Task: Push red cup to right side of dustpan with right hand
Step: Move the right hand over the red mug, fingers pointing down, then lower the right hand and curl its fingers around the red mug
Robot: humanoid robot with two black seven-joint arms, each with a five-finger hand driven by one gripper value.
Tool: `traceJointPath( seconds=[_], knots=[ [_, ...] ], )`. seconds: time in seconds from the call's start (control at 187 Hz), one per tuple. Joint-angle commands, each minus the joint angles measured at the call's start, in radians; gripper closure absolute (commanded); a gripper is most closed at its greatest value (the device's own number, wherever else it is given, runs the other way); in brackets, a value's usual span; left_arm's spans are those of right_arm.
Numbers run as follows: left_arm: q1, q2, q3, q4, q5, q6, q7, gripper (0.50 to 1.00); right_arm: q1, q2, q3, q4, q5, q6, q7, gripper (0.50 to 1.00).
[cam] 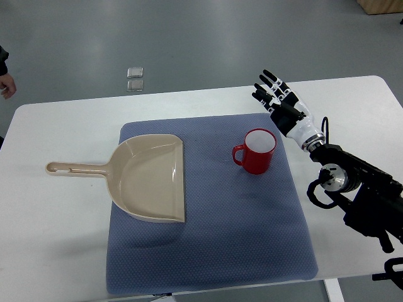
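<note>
Red cup (pixel 257 151) on blue mat (pixel 208 251), white table (pixel 56 214), grey floor (pixel 189 38); right hand (pixel 281 104) fingers spread, empty.

Lab or test room, by appearance. A plain white table (pixel 56 126) is set on a bare grey polished floor (pixel 189 38). A blue-grey mat (pixel 208 251) is spread over the table as a work area. Two small square fittings (pixel 135 78) are seen in the floor, upper centre. A person's hand (pixel 6 85) is visible at the upper left edge.

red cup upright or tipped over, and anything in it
Upright: the red cup stands on the blue mat, round rim facing up. Its white inside looks empty.
</note>
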Motion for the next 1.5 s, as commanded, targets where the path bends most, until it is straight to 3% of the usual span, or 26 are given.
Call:
traceJointPath(
  seconds=[0.0,0.16,0.315,0.571,0.811,1.062,1.494],
  knots=[
    [0.0,0.0,0.0,-0.001,0.001,0.0,0.0,0.5,0.0,0.0,0.0,0.002,-0.001,0.0,0.0,0.566],
    [0.0,0.0,0.0,0.001,0.0,0.0,-0.003,0.5,0.002,-0.002,-0.003,0.005,-0.001,0.006,0.0,0.566],
    [0.0,0.0,0.0,0.001,0.0,0.001,0.0,0.5,0.003,-0.015,-0.006,0.014,-0.058,0.089,0.0,0.566],
    [0.0,0.0,0.0,-0.001,0.0,0.0,0.0,0.5,0.0,-0.141,-0.006,0.094,-0.449,0.141,0.011,0.566],
    [0.0,0.0,0.0,-0.001,0.001,0.0,0.0,0.5,-0.001,-0.238,-0.017,0.14,-0.59,0.216,0.06,0.566],
    [0.0,0.0,0.0,-0.001,0.001,0.0,-0.003,0.5,-0.014,-0.255,-0.018,0.149,-0.76,0.205,0.13,0.566],
    [0.0,0.0,0.0,-0.001,0.001,0.0,0.0,0.5,-0.017,-0.239,-0.064,0.137,-0.786,0.066,0.137,0.568]
  ],
)
